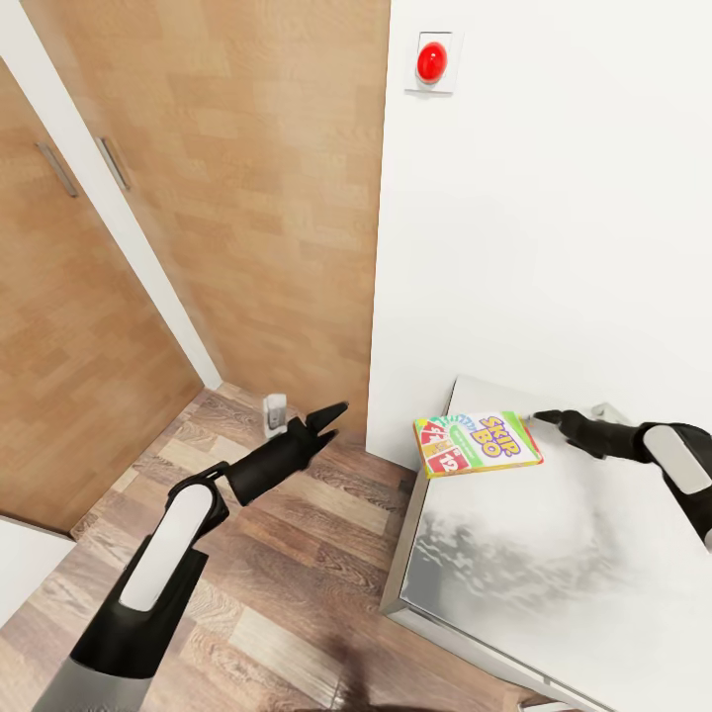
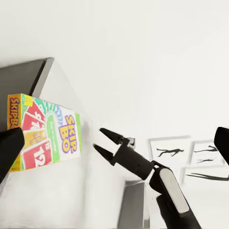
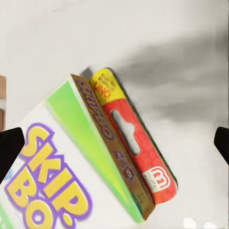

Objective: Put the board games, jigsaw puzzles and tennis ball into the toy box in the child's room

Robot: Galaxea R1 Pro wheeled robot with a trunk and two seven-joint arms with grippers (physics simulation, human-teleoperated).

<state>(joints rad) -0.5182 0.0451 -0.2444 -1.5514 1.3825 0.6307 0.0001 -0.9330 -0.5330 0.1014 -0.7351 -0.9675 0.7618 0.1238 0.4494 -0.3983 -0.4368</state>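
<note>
**A:** Where's the SKIP-BO (image 1: pixel 478 444)?

**B:** Lying flat at the far left corner of a pale surface (image 1: pixel 554 593), bed or table, I cannot tell which. Its outer end seems to reach just past the edge, over the floor (image 1: pixel 297 593). The right wrist view shows a narrow red box (image 3: pixel 136 143) hard against its short inner end. Whether that one is tucked partly under it, I cannot tell.

**A:** And the arms?

**B:** The right gripper (image 1: pixel 542 417) is low over the surface with its tips just beside the box's inner end, fingers spread and holding nothing. The left gripper (image 1: pixel 334 417) hangs over the floor, well apart from the box. Its fingers are parted too, and empty.

**A:** So the step is picking it up. How would you do it well?

**B:** I'd judge a flat box on a flat surface leaves no room for a finger underneath. I'd straddle the end edge, one finger above the lid and one below, tilting the wrist so the lower finger can slide in. Don't shove, because a push from that side would send it toward the drop. The overhanging end may be an easier place to get a finger under.

**A:** Risks?

**B:** Catching the red box as well, or pinching only a corner so the box swings. I'd close on the middle of the edge and lift slowly.
</note>
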